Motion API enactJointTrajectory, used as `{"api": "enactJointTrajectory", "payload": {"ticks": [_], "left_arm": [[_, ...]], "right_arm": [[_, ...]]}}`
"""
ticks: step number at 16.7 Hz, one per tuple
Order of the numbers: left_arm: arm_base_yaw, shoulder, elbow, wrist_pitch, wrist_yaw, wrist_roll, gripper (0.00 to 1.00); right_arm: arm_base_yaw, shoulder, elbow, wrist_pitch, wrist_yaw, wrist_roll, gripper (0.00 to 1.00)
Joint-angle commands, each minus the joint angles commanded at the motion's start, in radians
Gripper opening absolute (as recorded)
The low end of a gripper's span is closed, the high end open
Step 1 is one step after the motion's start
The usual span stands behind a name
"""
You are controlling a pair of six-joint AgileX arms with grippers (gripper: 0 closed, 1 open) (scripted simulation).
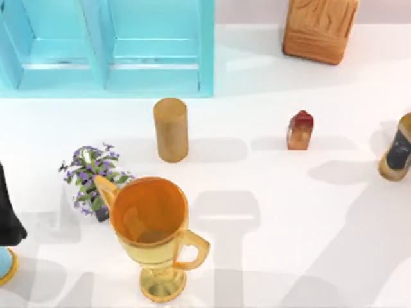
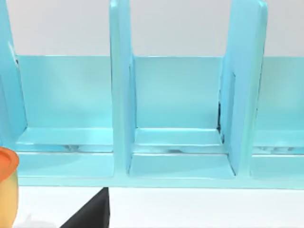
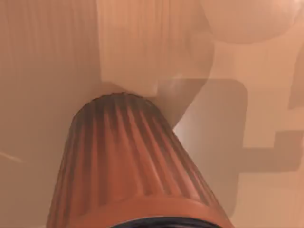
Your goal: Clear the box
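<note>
The box is orange-brown wood with carved swirl grain. It stands at the table's far right back, and the picture's edge cuts off its upper part. A dark arm part shows at the left edge of the top view, far from the box. In the left wrist view a black shape sits low in front of the turquoise shelf cabinet. The right wrist view looks closely at a ribbed orange-brown cylinder over a pale surface.
The turquoise cabinet fills the back left. In front of it stand a tan wooden cylinder, a small red-brown block, a purple flower plant and a golden trophy cup. A dark-labelled bottle stands at the right edge.
</note>
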Motion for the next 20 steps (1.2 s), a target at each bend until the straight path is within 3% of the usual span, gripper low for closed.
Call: {"api": "enactJointTrajectory", "payload": {"ticks": [4, 5, 15, 20], "left_arm": [[0.0, 0.0, 0.0, 0.0, 0.0, 0.0, 1.0], [0.0, 0.0, 0.0, 0.0, 0.0, 0.0, 1.0], [0.0, 0.0, 0.0, 0.0, 0.0, 0.0, 1.0], [0.0, 0.0, 0.0, 0.0, 0.0, 0.0, 1.0]], "right_arm": [[0.0, 0.0, 0.0, 0.0, 0.0, 0.0, 0.02], [0.0, 0.0, 0.0, 0.0, 0.0, 0.0, 0.0], [0.003, -0.001, 0.015, -0.015, -0.002, 0.0, 0.0], [0.0, -0.006, 0.225, -0.223, -0.002, -0.003, 0.0]]}}
